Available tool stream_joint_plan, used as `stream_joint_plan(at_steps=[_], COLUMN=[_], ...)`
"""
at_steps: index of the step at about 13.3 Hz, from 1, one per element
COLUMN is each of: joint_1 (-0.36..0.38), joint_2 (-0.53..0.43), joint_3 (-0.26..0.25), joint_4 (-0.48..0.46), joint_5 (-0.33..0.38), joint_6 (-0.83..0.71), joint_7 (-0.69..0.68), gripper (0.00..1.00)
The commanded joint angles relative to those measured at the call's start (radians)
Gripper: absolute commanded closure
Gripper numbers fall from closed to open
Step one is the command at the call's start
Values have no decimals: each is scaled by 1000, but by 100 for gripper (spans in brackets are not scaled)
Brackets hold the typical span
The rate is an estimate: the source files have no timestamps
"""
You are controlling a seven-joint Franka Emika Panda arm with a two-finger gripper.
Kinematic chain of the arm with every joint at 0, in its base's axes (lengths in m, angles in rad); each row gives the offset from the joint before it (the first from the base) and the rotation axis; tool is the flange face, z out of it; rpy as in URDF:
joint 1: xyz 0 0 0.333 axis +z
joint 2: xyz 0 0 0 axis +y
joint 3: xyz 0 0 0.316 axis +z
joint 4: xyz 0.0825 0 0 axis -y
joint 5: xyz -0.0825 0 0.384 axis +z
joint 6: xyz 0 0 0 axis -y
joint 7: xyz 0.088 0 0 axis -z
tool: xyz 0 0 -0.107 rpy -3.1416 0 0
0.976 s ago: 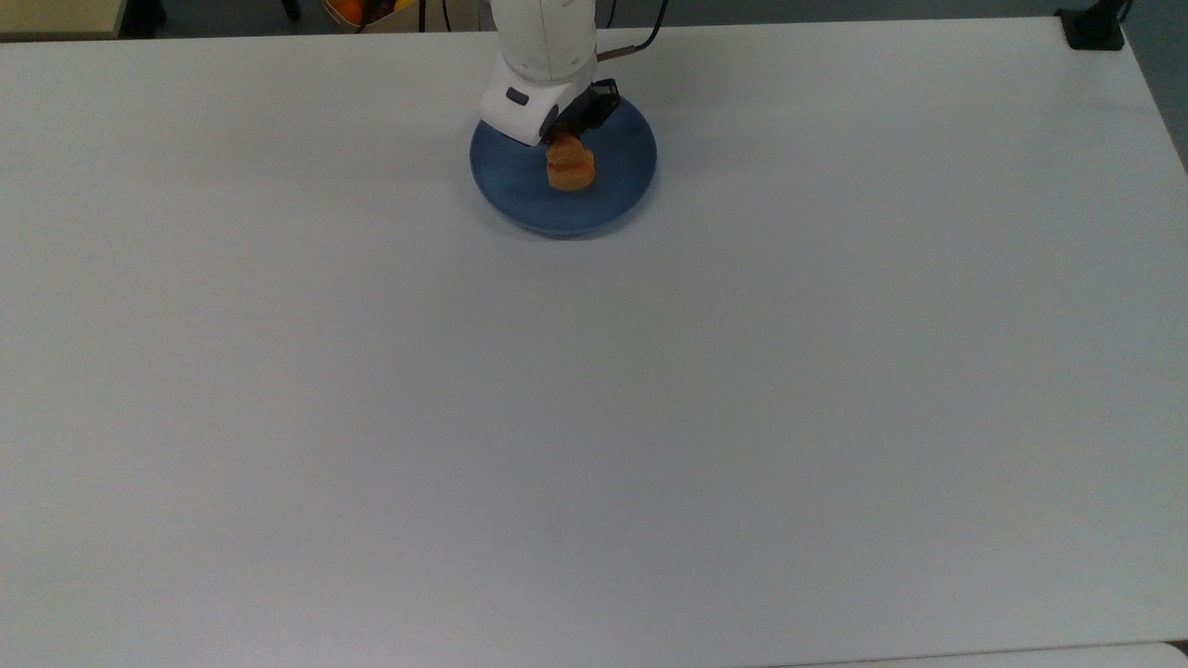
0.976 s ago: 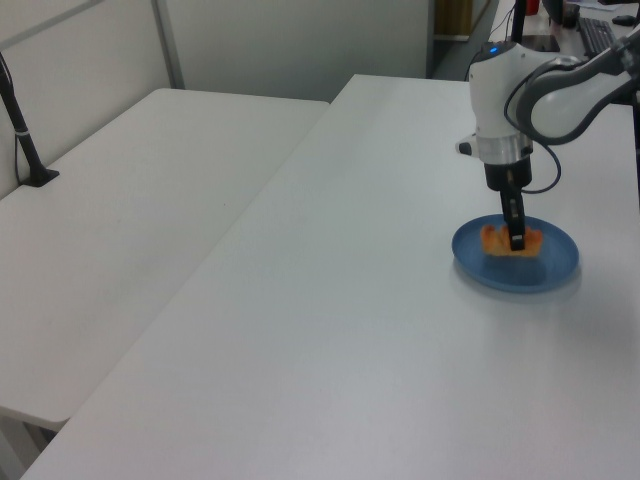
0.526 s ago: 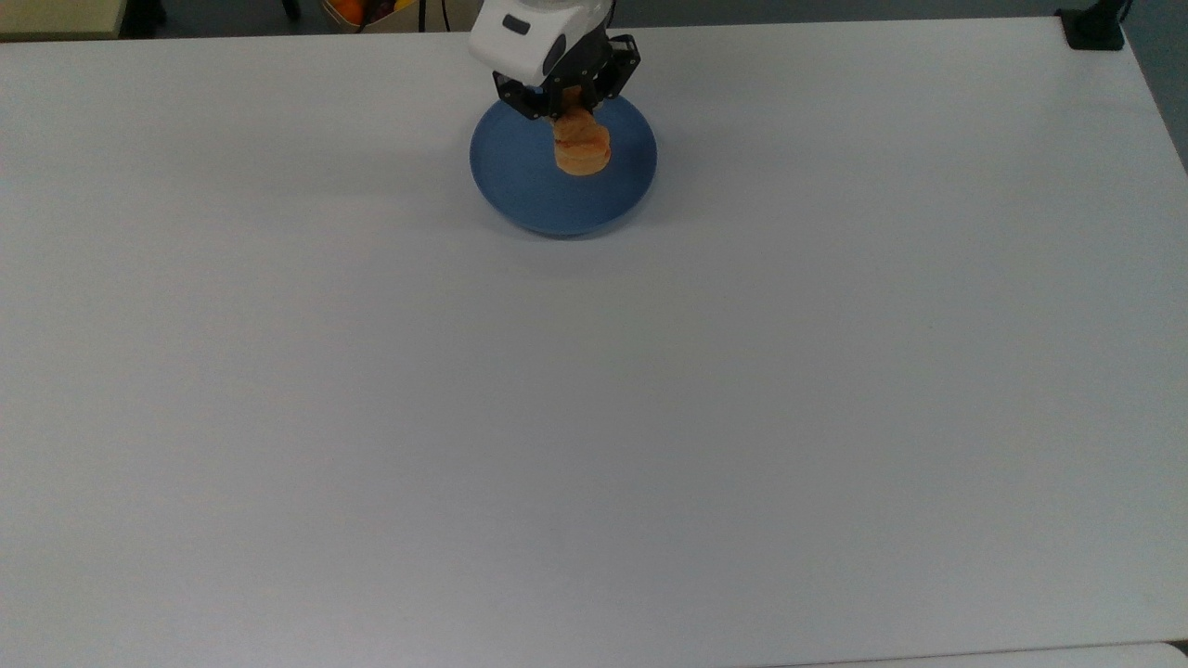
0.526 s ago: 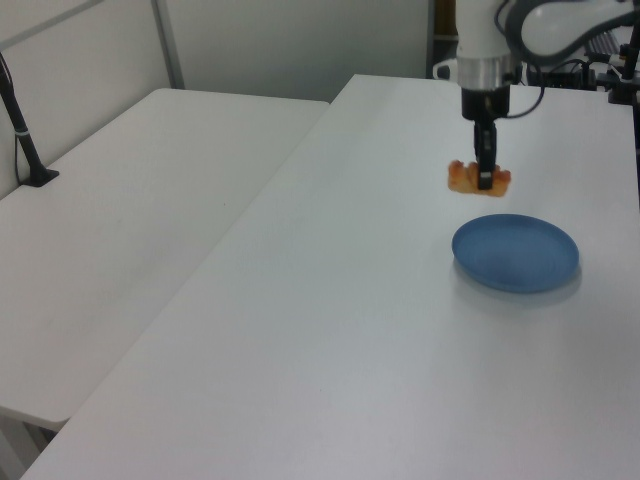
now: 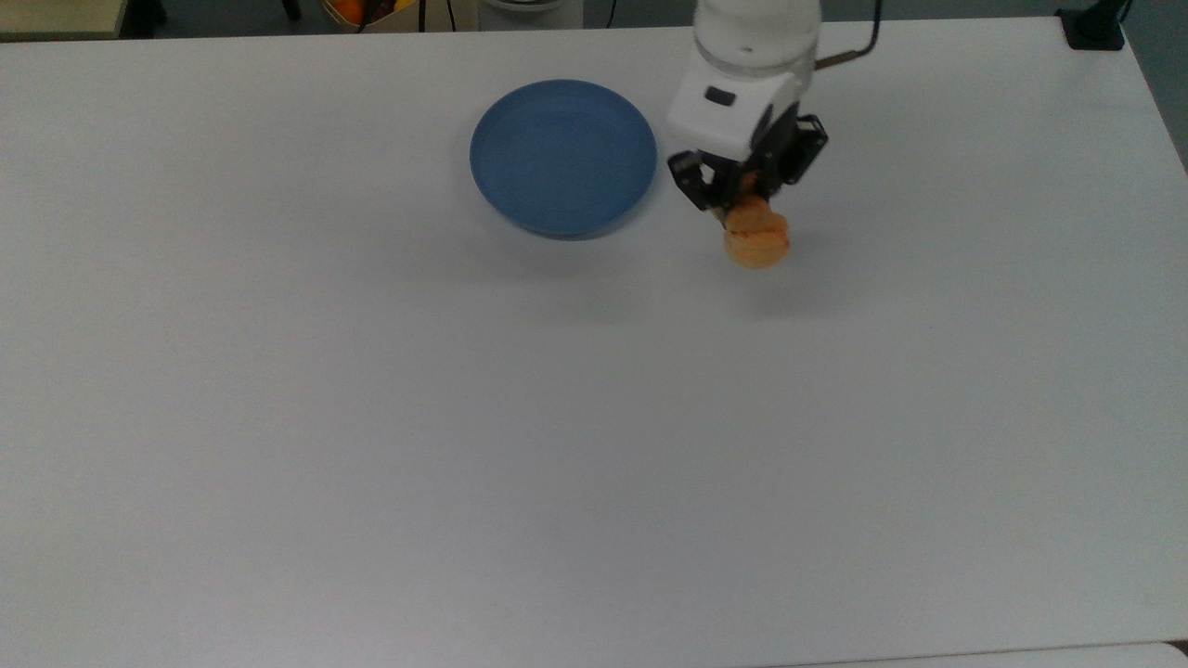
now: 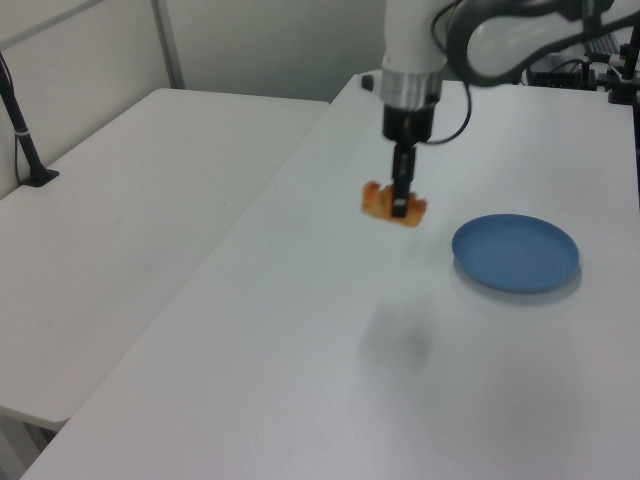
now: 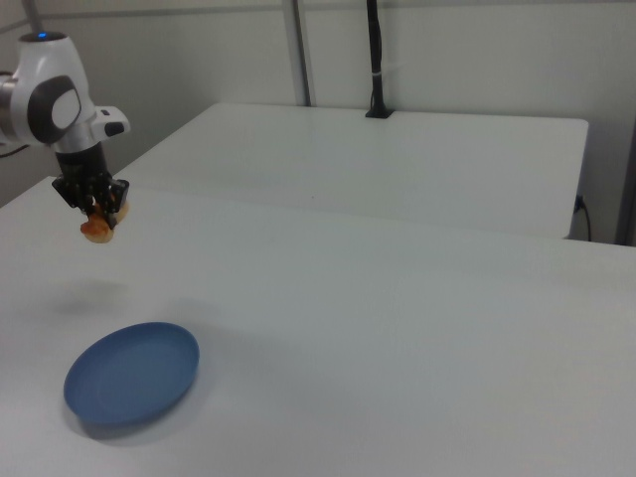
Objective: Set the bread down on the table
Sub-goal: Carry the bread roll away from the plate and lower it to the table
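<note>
The small golden-orange bread (image 5: 756, 241) (image 6: 392, 204) (image 7: 96, 229) hangs in the air, clear of the white table (image 5: 594, 445) (image 6: 330, 380) (image 7: 397, 328). My gripper (image 5: 748, 206) (image 6: 402, 200) (image 7: 94, 213) is shut on the bread and points straight down. In the top view it is to the right of the blue plate (image 5: 563, 156). A faint shadow of the bread lies on the table (image 6: 395, 340) below it.
The round blue plate (image 6: 516, 253) (image 7: 132, 374) holds nothing. A second white table (image 6: 110, 230) (image 7: 378, 159) adjoins this one, with a black pole (image 6: 22, 130) (image 7: 376, 60) clamped at its edge. A black clamp (image 5: 1095, 26) sits at the top view's upper right corner.
The gripper lifted the bread off the blue plate, then carried it sideways to the top view's right, leaving the plate bare.
</note>
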Motion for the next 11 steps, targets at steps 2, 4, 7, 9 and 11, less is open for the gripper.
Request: stream_joint_plan(at_steps=[2, 4, 7, 9, 11], joint_1=[137, 166, 223, 226, 229], joint_2=[199, 261, 368, 399, 433], joint_3=[-15, -15, -16, -16, -16], joint_4=[97, 134, 172, 172, 171], joint_5=[-16, -22, -123, -152, -155], joint_6=[297, 354, 515, 550, 634], joint_7=[110, 137, 262, 288, 289], gripper=[67, 67, 67, 65, 65])
